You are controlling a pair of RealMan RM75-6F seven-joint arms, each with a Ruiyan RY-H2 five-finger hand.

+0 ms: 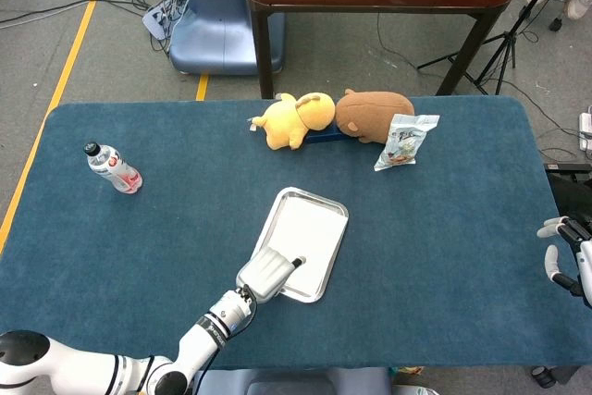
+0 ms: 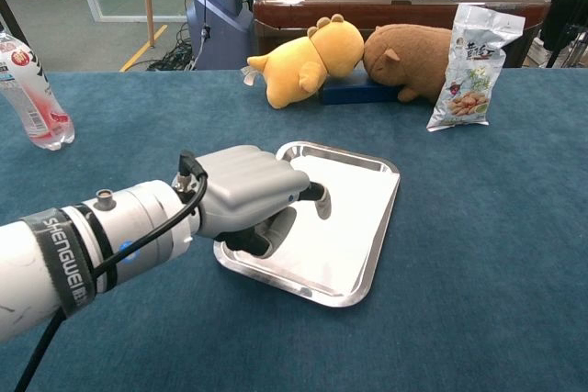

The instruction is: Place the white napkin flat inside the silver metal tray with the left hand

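The white napkin (image 2: 344, 218) lies flat in the silver metal tray (image 2: 386, 218), just ahead of the left hand (image 2: 246, 195), whose loosely curled fingers hold nothing.

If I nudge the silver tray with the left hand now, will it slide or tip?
The silver tray looks thin and light, so it would probably slide, though the blue table cloth may drag on it. The left hand hangs over its near-left rim; pressing down there could tip the far edge up. The white napkin inside looks limp and may shift.
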